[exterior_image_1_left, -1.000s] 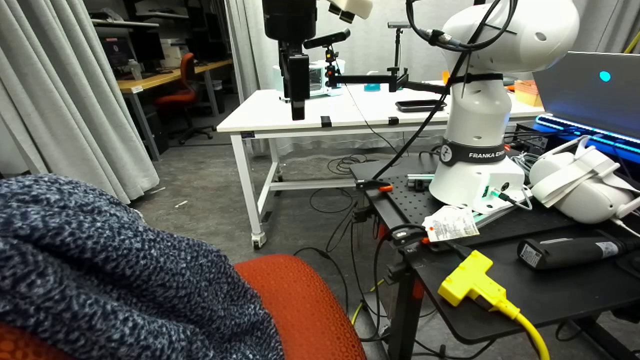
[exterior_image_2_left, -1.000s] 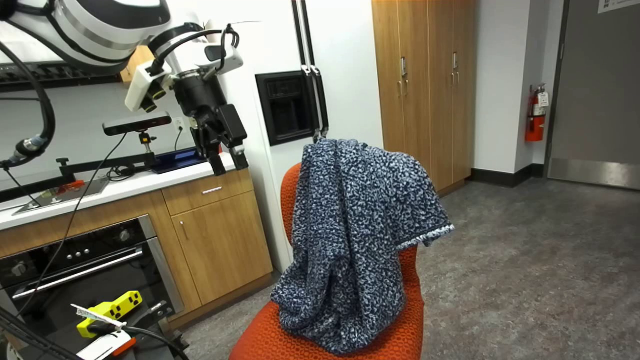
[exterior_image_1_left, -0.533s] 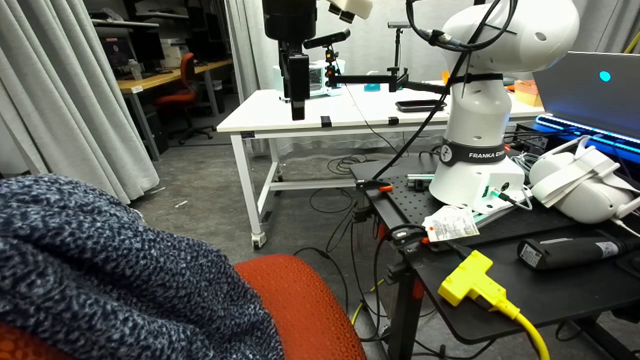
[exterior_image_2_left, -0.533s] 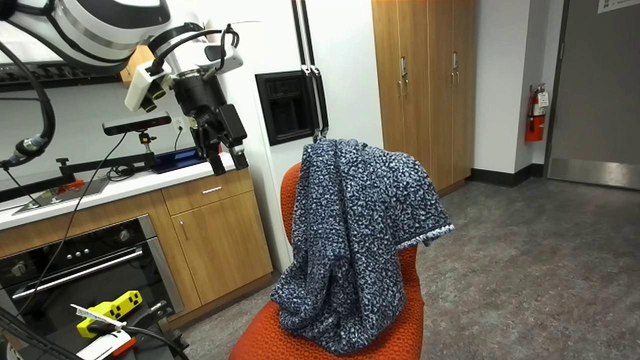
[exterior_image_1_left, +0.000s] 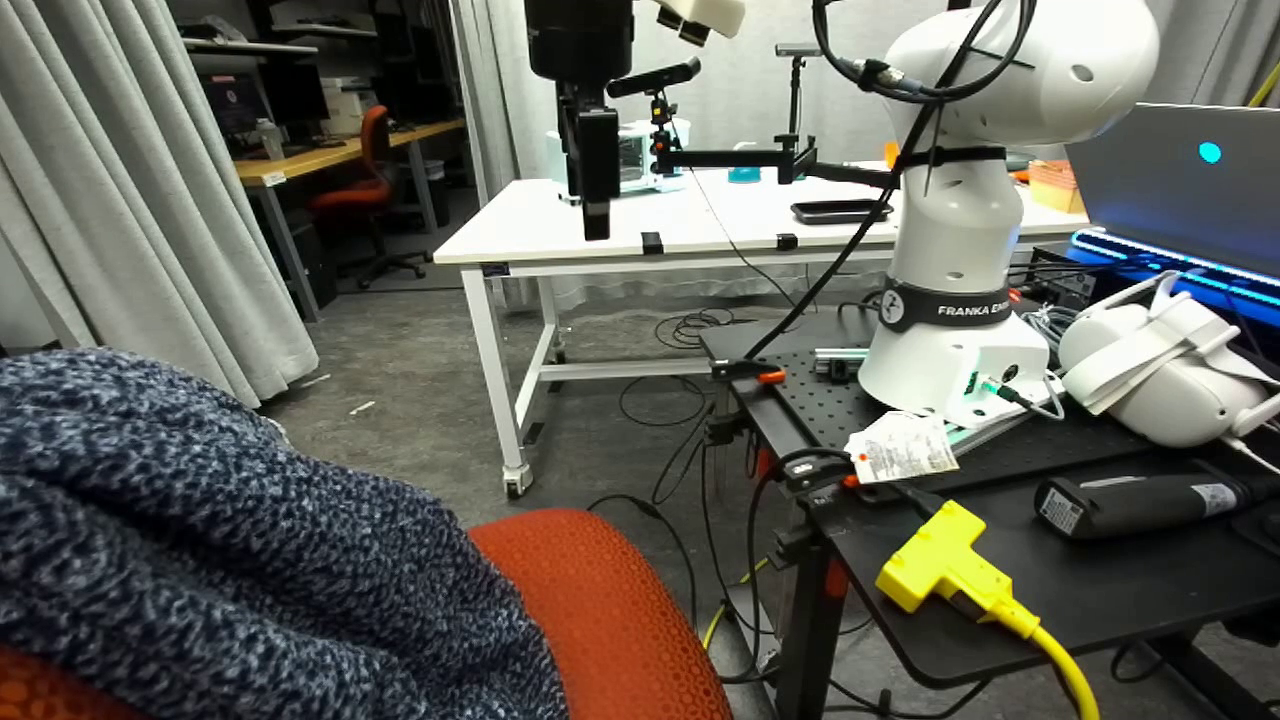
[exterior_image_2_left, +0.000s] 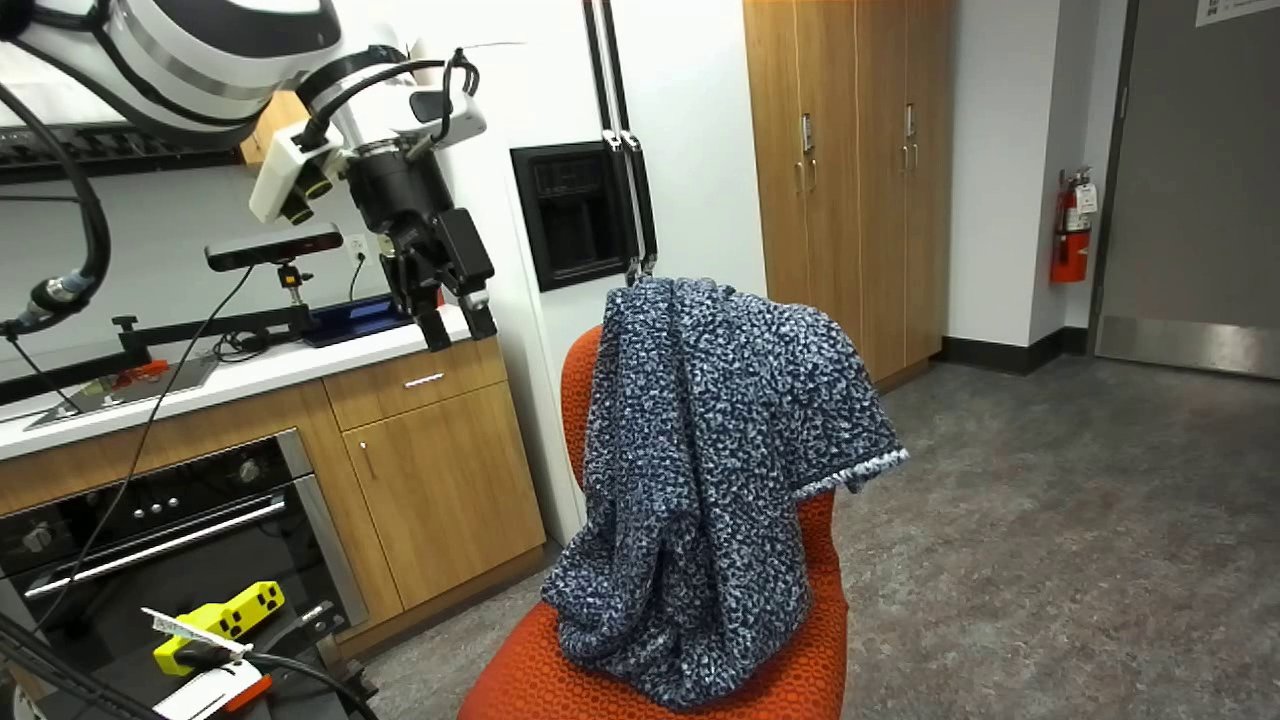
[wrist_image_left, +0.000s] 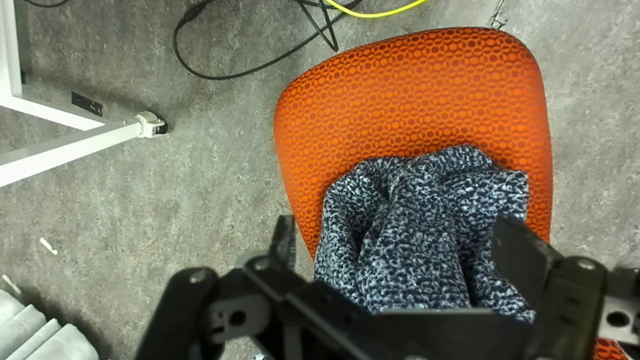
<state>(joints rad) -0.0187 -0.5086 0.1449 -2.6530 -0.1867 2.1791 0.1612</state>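
"Pointing downward, was the gripper (exterior_image_2_left: 458, 326) holding anything?"

"No. Its fingers (wrist_image_left: 522, 260) stood wide apart and touched nothing; the wrist view looked past them, down onto a flecked navy-and-white blanket (exterior_image_2_left: 720, 450)."

"Where did the blanket lie?"

"Over the backrest (exterior_image_2_left: 576, 395) of an orange chair (wrist_image_left: 425, 105), lower folds bunched on the seat (exterior_image_2_left: 535, 668). That backrest seemed to bear most of its weight, holding it off the floor (exterior_image_2_left: 1050, 520)."

"And farther out?"

"A black worktop (exterior_image_1_left: 1130, 600) carried the robot's white base (exterior_image_1_left: 950, 370). An orange-tipped clamp (exterior_image_1_left: 742, 371) bit the worktop's edge, presumably to pin the perforated plate (exterior_image_1_left: 815, 405) there."
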